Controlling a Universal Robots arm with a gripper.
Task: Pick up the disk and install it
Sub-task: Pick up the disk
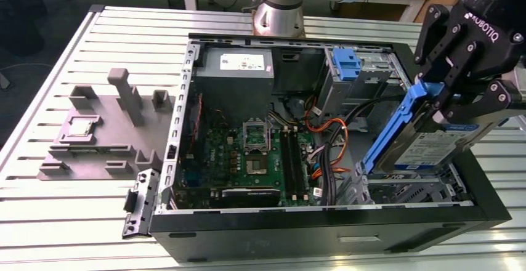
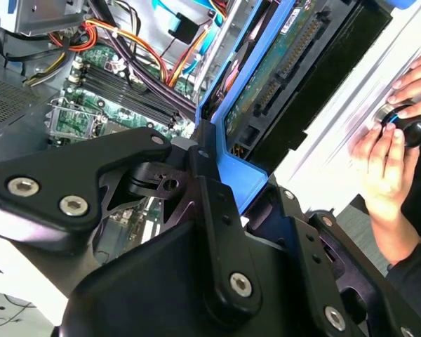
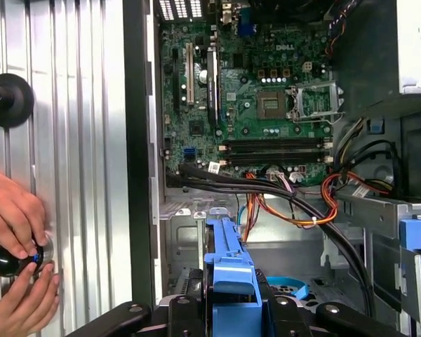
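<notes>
Here we are with the gripper, jaws clenched on the disk, hanging tilted above the computer case drive bay, and that slant could jam its bracket or snag the cables inside.

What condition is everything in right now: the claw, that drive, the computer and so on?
gripper, shut on the disk.
disk, held tilted over the case's lower bay, not seated.
computer case, lying on its side, side panel off.
CPU socket, frame flipped open, no cooler.
person's hand, gripping a black knob.
</notes>
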